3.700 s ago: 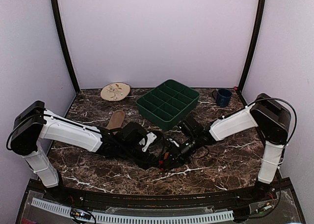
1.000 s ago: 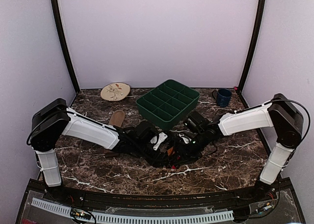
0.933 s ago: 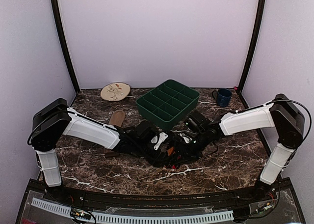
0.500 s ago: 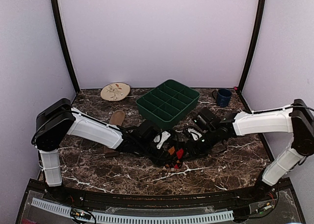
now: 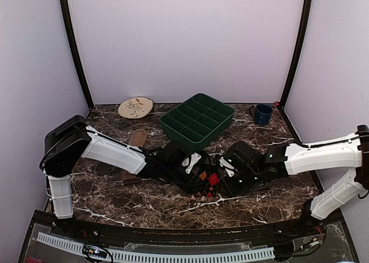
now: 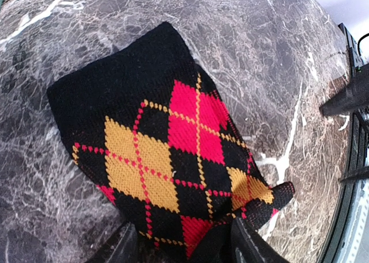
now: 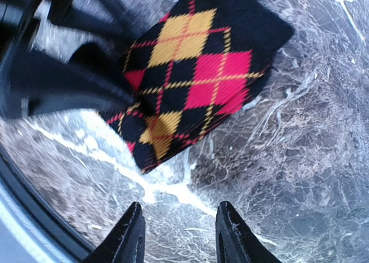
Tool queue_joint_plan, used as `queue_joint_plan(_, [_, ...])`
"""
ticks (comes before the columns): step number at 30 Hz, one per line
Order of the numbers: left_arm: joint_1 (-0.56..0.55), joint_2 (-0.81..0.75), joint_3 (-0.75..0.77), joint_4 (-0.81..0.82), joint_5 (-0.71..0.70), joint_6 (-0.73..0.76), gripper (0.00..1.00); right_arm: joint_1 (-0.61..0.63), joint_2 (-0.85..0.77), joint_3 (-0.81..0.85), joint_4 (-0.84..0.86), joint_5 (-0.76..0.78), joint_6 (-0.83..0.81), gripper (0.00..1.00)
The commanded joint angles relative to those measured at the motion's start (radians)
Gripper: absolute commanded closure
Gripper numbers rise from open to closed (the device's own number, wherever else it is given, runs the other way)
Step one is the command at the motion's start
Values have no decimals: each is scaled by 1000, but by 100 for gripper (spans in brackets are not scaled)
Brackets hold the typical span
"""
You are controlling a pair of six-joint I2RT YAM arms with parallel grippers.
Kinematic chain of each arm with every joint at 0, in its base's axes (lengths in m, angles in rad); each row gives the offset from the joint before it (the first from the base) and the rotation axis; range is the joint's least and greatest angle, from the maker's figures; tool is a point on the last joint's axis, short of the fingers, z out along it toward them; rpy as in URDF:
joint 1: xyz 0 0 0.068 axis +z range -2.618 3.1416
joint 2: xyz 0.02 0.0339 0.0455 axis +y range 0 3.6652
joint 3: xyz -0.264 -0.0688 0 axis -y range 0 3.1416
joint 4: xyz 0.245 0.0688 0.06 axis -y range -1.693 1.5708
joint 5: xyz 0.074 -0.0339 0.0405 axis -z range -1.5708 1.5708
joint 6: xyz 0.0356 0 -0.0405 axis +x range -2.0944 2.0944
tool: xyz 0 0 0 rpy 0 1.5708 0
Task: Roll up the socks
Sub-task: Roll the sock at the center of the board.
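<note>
- Worktop (image 5: 271, 200) of dark brown marble with white veins carries everything, with pale walls on three sides.
- Left arm (image 5: 109, 152) lies stretched low across the worktop from the left edge toward the centre. The left end effector (image 6: 181, 244) is part open around the near end of the argyle sock, whose cloth bunches up between the two dark fingers.
- Right arm (image 5: 323, 155) reaches in low from the right edge, and its wrist nearly meets the other wrist at the centre. The right end effector (image 7: 180, 217) is released: its fingers stand apart over bare marble, just short of the sock's edge, holding nothing.
- Green tray (image 5: 173, 130), split into compartments, sits turned corner-on behind the two wrists, close to them.
- Argyle sock (image 6: 161, 153), black with red and yellow-orange diamonds, lies mostly flat at the centre front between the two wrists. One corner by the left fingers curls upward.
- Tan sock (image 5: 136, 141) lies flat left of the tray, behind the left forearm, well apart from the argyle one.
- Round beige plate (image 5: 135, 107) with a leaf drawing rests at the back left, near the wall.
- Blue mug (image 5: 263, 114) stands upright at the back right, near the tray's right corner.
</note>
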Motion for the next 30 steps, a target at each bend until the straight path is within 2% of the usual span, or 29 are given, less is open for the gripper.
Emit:
queue_joint_plan(1, [0, 94, -45, -188, 22, -33, 42, 96, -50, -48, 56, 210, -51, 60])
queue_joint_plan(8, [5, 105, -49, -184, 53, -36, 43, 212, -26, -51, 112, 353, -152, 61])
queue_joint_plan(14, [11, 116, -47, -185, 63, -33, 43, 273, 25, -44, 168, 407, -266, 62])
queue_joint_plan(30, [19, 169, -22, -199, 80, -49, 44, 322, 75, -60, 237, 416, -393, 64])
